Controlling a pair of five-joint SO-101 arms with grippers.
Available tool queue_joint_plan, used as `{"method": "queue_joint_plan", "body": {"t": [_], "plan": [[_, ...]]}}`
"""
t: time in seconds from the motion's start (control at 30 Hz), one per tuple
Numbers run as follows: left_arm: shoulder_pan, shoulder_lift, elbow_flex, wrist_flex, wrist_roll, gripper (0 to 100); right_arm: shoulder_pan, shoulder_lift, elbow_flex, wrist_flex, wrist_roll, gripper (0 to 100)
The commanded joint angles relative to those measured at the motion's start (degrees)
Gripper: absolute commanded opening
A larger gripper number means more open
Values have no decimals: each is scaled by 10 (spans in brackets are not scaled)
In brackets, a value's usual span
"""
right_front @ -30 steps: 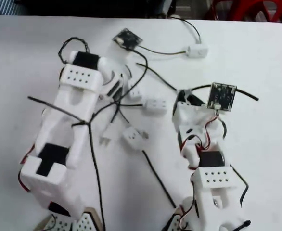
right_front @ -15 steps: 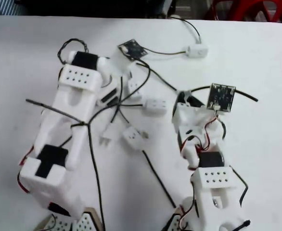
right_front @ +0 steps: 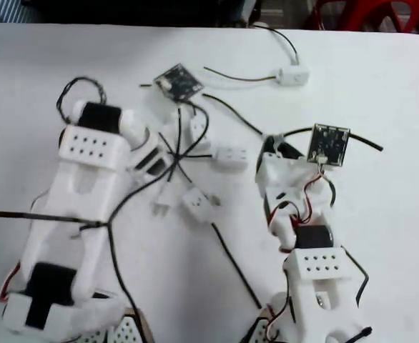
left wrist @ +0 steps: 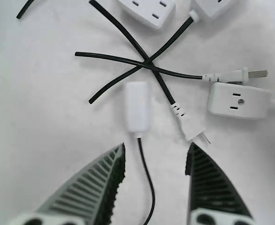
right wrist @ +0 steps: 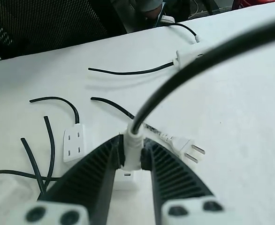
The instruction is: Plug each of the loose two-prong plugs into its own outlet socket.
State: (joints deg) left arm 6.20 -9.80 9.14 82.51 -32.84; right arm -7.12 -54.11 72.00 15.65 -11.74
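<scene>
- White plastic and black cord lie cluttered ahead of the left gripper [left wrist: 156, 151], whose fingers stand wide apart over a cord on the table.
- Nearest it, a loose two-prong plug [left wrist: 193, 132] lies flat beside an outlet socket [left wrist: 238, 101]. It looks light and rigid, best pinched across its moulded body rather than the limp cord.
- Crossed cords [left wrist: 147, 63] may drag their neighbours.
- Right gripper [right wrist: 133, 141] is clamped on a white plug end [right wrist: 132, 157].
- Table [right_front: 395, 236] lies bare on the far right, with room to swing.

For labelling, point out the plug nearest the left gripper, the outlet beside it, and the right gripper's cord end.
plug [left wrist: 191, 128]: left wrist view, white body.
outlet [left wrist: 238, 99]: left wrist view, front face.
cord end [right wrist: 132, 150]: right wrist view, white body.
</scene>
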Motion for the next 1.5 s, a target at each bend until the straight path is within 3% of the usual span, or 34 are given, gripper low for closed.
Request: {"method": "queue_joint_plan", "body": {"t": [0.0,0.2,0.37,0.53,0.63,0.83,1.0,1.2,1.47], "plan": [[-29,-65,60,-62,6,218,0,-8,-7,-11,-2,17],[-37,-109,178,-150,6,218,0,-8,-7,-11,-2,17],[-39,-108,267,-278,10,218,0,-8,-7,-10,-2,17],[-58,-65,280,-343,9,219,0,-8,-2,-12,-1,17],[-79,25,215,-331,10,248,0,-8,-2,-12,-1,17],[-88,214,36,-223,5,271,0,-8,-2,-13,-1,17],[-87,313,-47,-212,5,269,0,-8,-2,-13,-1,17],[-85,327,-83,-163,-26,145,0,-8,-2,-14,-1,17],[-87,327,-78,-109,-36,135,0,-8,-2,-13,-1,17]]}}
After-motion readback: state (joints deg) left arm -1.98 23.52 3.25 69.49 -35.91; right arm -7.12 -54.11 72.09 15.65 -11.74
